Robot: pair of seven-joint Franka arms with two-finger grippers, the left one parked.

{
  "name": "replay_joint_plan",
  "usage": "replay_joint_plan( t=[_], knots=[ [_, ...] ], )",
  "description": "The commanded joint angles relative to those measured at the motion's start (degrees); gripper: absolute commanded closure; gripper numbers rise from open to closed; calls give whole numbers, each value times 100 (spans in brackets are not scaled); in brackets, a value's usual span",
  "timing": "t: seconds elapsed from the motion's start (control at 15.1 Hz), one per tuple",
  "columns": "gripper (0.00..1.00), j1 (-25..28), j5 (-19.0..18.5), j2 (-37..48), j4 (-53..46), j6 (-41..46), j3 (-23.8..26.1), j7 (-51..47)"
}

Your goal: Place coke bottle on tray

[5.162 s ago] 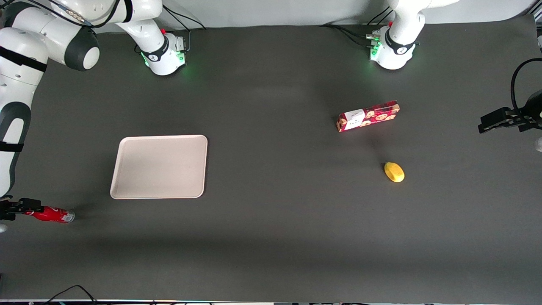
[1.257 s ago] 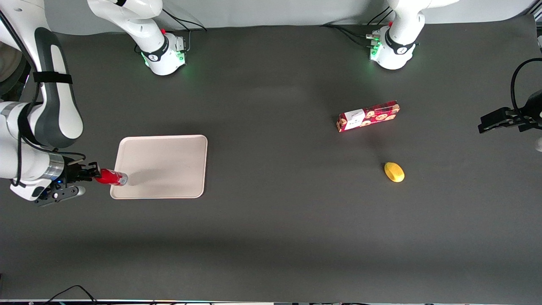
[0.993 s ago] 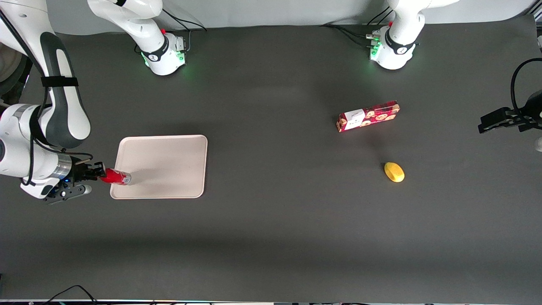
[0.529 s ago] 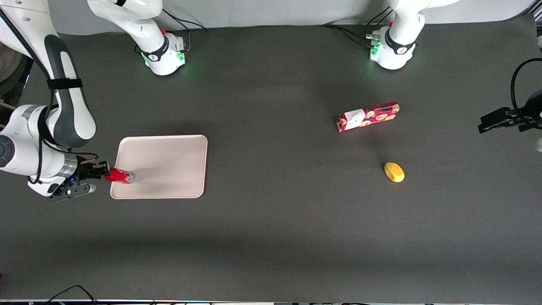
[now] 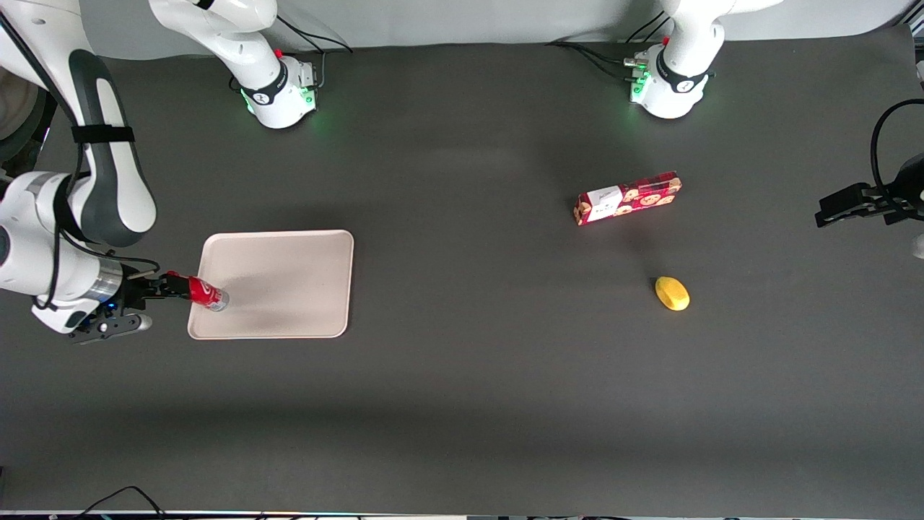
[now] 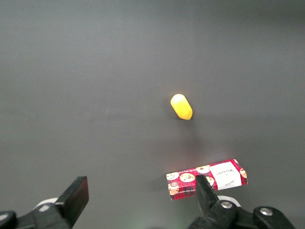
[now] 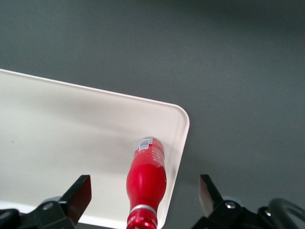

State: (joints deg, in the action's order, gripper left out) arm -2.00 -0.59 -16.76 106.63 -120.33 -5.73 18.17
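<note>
Gripper: spread wide, nothing clamped, at the tray's edge nearest the working arm's end.
Coke bottle: well below the fingers, cap toward the gripper, silvery base on the tray.
Tray: flat on the desk, under the bottle's base.
</note>
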Motion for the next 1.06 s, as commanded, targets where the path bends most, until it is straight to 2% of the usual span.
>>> replay_joint_plan(
  t=[0.0, 0.13, 0.4, 0.99],
  knots=[
    [0, 59, 137, 340, -860, 851, 37, -227],
    [0, 76, 392, 419, -1423, 1239, 64, -305],
    [0, 173, 437, 595, -2312, 2004, 116, -1262],
    [0, 156, 384, 762, -2480, 2479, 178, -1879]
  ],
)
